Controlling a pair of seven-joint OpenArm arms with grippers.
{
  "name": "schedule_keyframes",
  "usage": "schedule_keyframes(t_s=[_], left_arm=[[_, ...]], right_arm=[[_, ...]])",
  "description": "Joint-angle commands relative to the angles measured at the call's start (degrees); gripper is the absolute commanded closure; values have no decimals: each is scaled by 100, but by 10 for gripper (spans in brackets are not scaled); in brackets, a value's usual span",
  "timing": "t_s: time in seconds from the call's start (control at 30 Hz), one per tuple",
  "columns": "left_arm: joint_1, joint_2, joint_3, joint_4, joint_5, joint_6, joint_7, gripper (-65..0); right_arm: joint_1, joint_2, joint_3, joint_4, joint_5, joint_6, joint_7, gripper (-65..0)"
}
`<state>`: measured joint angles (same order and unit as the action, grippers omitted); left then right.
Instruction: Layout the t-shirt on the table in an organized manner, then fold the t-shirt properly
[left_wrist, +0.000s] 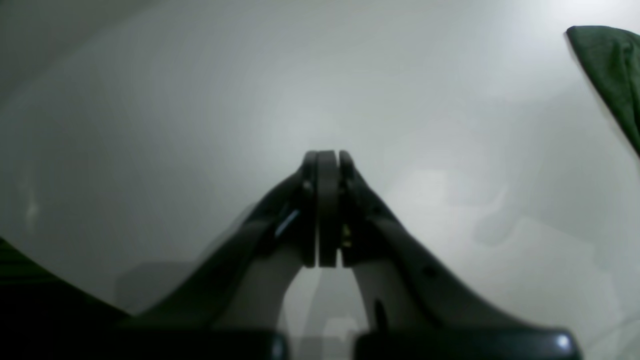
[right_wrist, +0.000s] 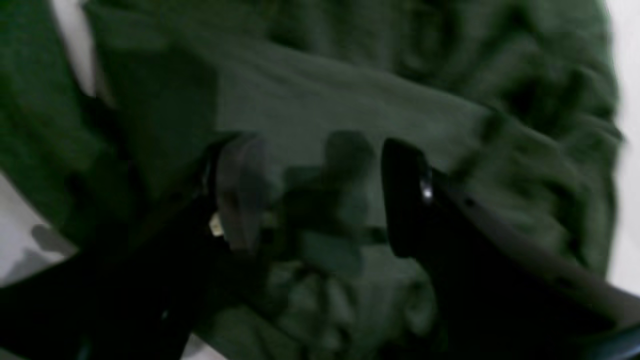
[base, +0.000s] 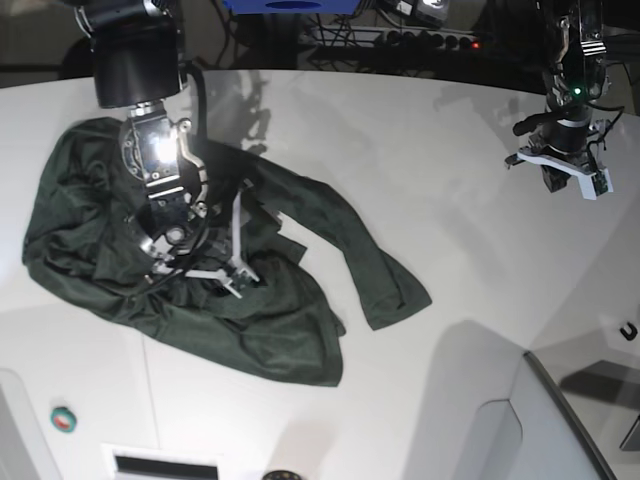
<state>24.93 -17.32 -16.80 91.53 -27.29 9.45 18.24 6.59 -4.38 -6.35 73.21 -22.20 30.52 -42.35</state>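
The t-shirt (base: 200, 290) lies crumpled on the table (base: 420, 180), on the right arm's side, one sleeve trailing toward the centre. The right gripper (right_wrist: 320, 200) is low over the bunched middle, jaws parted with cloth between them but not pinched; nothing is held. The left gripper (left_wrist: 327, 210) is pressed shut on nothing, well apart over bare tabletop. Judgement: spreading goes better from a hem or shoulder edge than from the wad.

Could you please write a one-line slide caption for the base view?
Crumpled dark green cotton t-shirt on the smooth white table; right gripper open over it, left gripper shut, apart.
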Motion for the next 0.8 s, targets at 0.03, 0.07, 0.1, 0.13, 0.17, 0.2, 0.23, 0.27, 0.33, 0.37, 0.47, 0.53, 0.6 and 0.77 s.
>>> schedule_keyframes(t_s=[0.03,0.07,0.1,0.13,0.17,0.2,0.23,0.27,0.33,0.37,0.47,0.53,0.6,0.77], left_arm=[[0,-74,-48,74,8,17,-132,0],[0,-74,-48,74,8,17,-132,0],[0,-74,-57,74,8,17,-132,0],[0,-74,-57,74,8,17,-132,0],[0,-74,-57,65,17,17,-132,0],[0,-74,-57,39,17,17,-132,0],[0,-74,-57,3,17,17,-132,0],[-9,-74,-57,-41,17,17,-132,0],[-27,-74,-57,-111,17,17,-132,0],[-27,-74,-48,-128,17,17,-132,0],[-27,-74,-39,-137,17,17,-132,0],[-27,-74,-48,-137,17,17,-132,0],[-27,-74,-57,-155,17,17,-132,0],[-36,-74,-65,-155,17,17,-132,0]], right_arm=[[145,3,6,-37,-27,-24,107,-338],[145,3,6,-90,-27,-24,160,-324],[145,3,6,-108,-27,-24,186,-297],[145,12,6,-108,-27,-24,186,-258],[145,21,6,-108,-27,-24,178,-212],[145,29,6,-108,-27,-24,169,-170],[145,38,6,-108,-27,-24,169,-123],[145,38,6,-73,-27,-24,160,-84],[137,38,6,-29,-27,-24,151,-15],[128,38,6,24,-27,-24,151,0],[-57,38,6,367,-35,-24,151,-8],[-197,21,-2,727,-44,-24,116,-8],[-259,21,-38,965,-44,-24,-69,-8],[-364,38,-55,1545,-44,20,-517,-8]])
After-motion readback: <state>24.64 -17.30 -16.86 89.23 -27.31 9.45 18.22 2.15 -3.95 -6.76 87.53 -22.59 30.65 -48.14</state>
